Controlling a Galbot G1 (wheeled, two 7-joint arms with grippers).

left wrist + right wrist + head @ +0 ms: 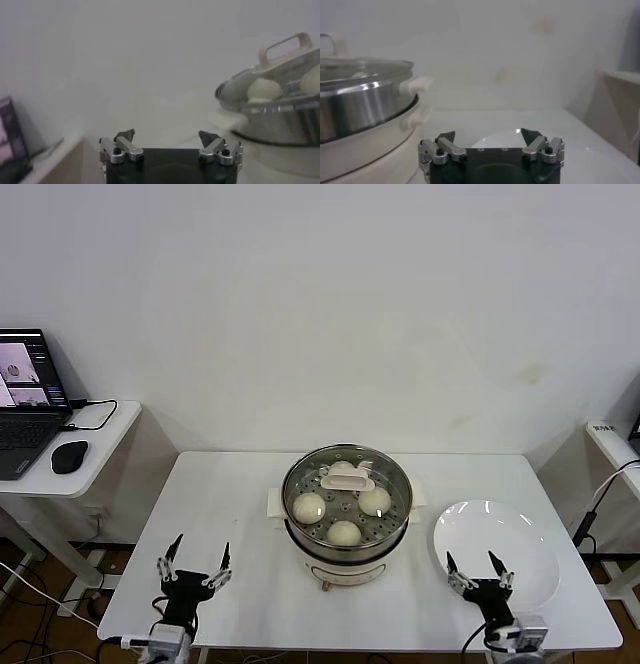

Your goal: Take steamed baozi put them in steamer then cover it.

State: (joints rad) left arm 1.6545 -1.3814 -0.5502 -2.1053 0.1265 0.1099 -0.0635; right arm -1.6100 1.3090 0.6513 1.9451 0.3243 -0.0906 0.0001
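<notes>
The steel steamer [345, 546] stands mid-table on its cream base. The glass cover [390, 484] with a cream handle [348, 477] lies on it. Through the glass I see three baozi [309, 507], [374, 501], [343, 532]; a fourth sits partly hidden under the handle. My left gripper [196, 562] is open and empty at the table's front left. My right gripper [480, 567] is open and empty at the front right, over the near edge of the plate. The left wrist view shows the steamer [280, 122] and cover handle [286, 47] off to the side. The right wrist view shows the steamer [362, 107].
An empty white plate [515, 539] lies to the right of the steamer, also in the right wrist view [495, 140]. A side desk [95, 454] to the left holds a laptop [25, 399] and a mouse [69, 455]. Another shelf edge [610, 439] stands at the far right.
</notes>
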